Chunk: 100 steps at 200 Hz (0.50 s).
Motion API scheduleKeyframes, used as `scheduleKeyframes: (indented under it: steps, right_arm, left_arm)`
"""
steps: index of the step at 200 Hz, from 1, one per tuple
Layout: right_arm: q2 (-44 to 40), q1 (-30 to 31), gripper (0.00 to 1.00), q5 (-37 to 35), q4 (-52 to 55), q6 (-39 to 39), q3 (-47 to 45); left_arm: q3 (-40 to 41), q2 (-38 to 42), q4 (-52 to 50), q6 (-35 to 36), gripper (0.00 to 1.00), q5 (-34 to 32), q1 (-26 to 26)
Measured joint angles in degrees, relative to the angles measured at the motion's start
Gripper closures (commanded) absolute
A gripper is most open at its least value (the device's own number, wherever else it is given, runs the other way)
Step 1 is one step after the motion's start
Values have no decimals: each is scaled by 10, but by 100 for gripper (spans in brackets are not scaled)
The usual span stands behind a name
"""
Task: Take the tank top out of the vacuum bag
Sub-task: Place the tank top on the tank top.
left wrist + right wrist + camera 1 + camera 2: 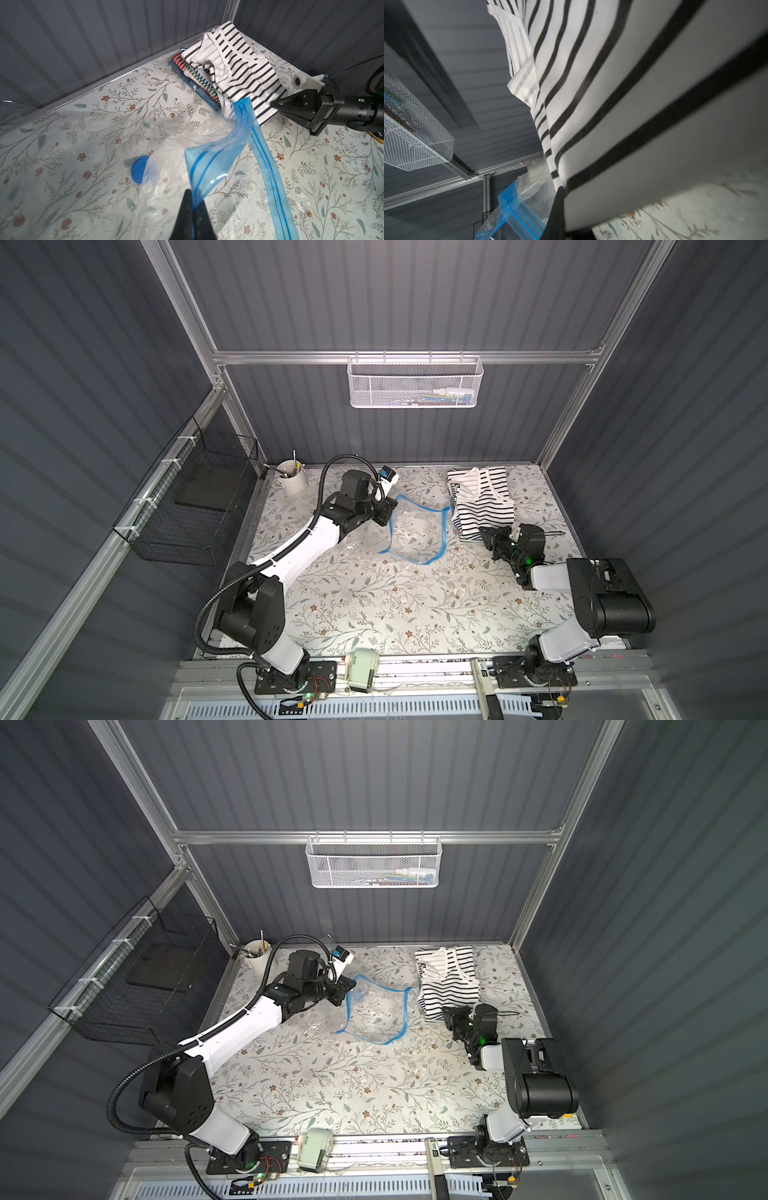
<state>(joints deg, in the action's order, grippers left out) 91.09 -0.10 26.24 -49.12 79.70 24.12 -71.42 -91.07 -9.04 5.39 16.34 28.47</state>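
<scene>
Back rail: white metal mesh basket [413,383] is hanging.
Back-left corner: white round cup [293,483] is standing.

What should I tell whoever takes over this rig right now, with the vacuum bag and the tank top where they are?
left gripper: jaws shut on the zip strip of the vacuum bag, holding that edge up off the table.
right gripper: jaws shut on the hem of the tank top.
Done: tank top lies outside the bag, on the stack of folded clothes at the far right. Bag looks empty.
Left: probably just release both and back off.
</scene>
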Motion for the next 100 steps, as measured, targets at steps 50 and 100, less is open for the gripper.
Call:
scheduleKeyframes:
  steps: [50, 100]
  right_arm:
    - [-21, 2, 100, 5, 9, 9, 0]
    - [-80, 7, 89, 0, 66, -3, -6]
  left_arm:
    - [0, -1, 0, 0, 100, 2, 2]
    - [0, -1, 0, 0, 100, 2, 4]
